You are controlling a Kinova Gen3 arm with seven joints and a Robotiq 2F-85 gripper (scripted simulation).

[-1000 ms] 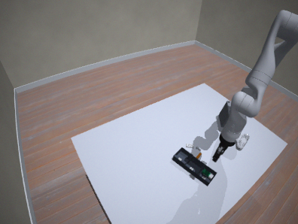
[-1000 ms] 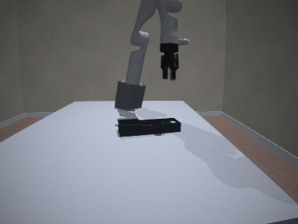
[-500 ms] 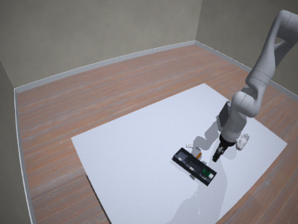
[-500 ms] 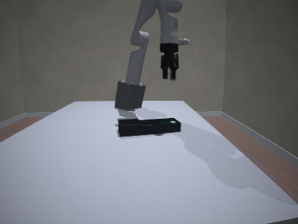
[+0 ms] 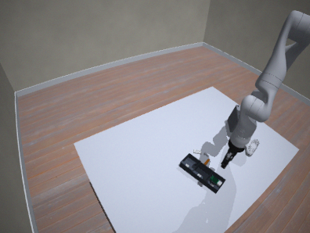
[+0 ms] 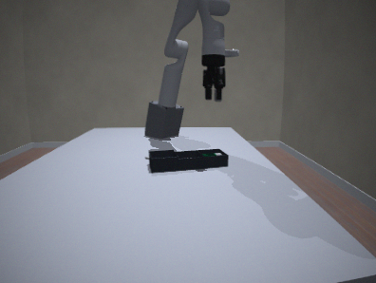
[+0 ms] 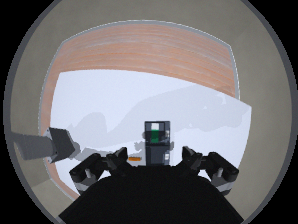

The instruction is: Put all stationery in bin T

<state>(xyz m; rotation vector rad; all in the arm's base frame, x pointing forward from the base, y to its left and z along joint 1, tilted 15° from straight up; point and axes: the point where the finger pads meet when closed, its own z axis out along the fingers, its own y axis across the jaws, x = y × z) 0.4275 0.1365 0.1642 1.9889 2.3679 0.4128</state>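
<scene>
While hanging high above the white desk (image 5: 129, 156), wide open and holding nothing: jaws of the gripper (image 6: 214, 95). Down below, near the black row of bins (image 5: 202, 173): a small orange thing (image 5: 205, 160) and a small white thing (image 5: 196, 150). Inside the end bin: something green (image 5: 214, 180). Well apart from the bins, on the arm: a white part of the arm itself.

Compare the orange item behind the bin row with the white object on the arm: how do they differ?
Colour: the orange item is orange, the white object pale white. Size: the orange item shows smaller, the white object bulkier. Place: the orange item lies right by the black bins, the white object well apart. The orange item rests on the table, outside the bins; the white object is part of the arm.
</scene>
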